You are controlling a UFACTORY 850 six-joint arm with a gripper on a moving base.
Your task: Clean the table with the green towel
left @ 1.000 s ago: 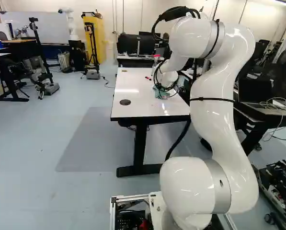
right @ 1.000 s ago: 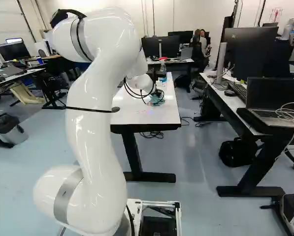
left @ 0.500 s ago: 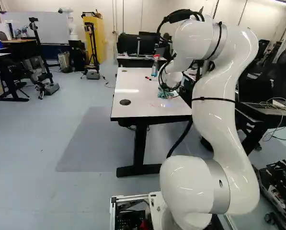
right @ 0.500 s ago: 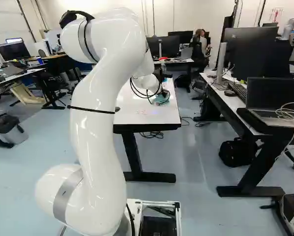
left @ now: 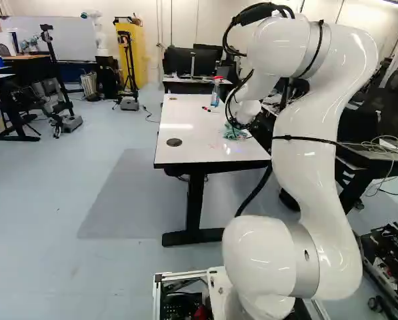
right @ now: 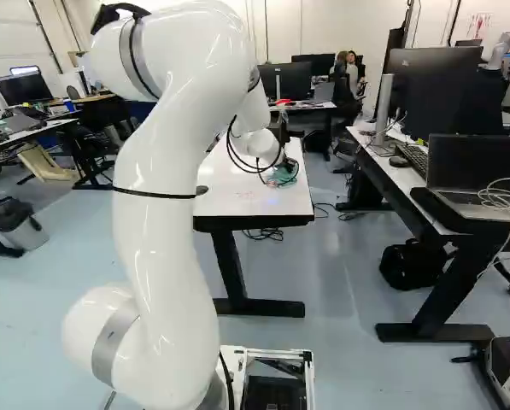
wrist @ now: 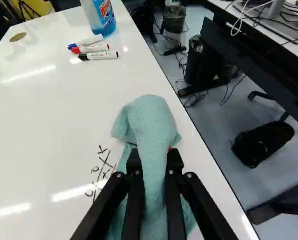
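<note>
- Green towel (wrist: pixel 151 122), bunched into a long, narrow fold, lies on the white table (left: pixel 192 150); from where I stand it's near the long edge on the dark desk's side, a little right of centre in the left base view.
- Its long axis runs the way the gripper (left: pixel 245 125) points: one thick fold comes out between the fingers and stretches straight ahead, ending in a rounded, wider lobe.
- That axis doesn't match the table's long edge; the two meet at a slant, the far lobe aimed towards the edge, to one side of the spray bottle (wrist: pixel 103 17).
- Looser cloth spreads out beneath and to both sides of the fingers.
- As for the pincer, the wrist view shows the gripper (wrist: pixel 152 165) with its fingers a little apart, pinching the fold from both sides.
- Written marks (wrist: pixel 101 167) in black sit on the tabletop just beside the towel.
- Three markers (wrist: pixel 98 55) lie side by side farther ahead, near the foot of the bottle, well apart from the cloth, their length running across the towel's line.
- The white arm (left: pixel 319 167) fills the right of the left base view and reaches over to the table.
- Over in the right base view, an open laptop (right: pixel 464 171) stands at the right of the frame.
</note>
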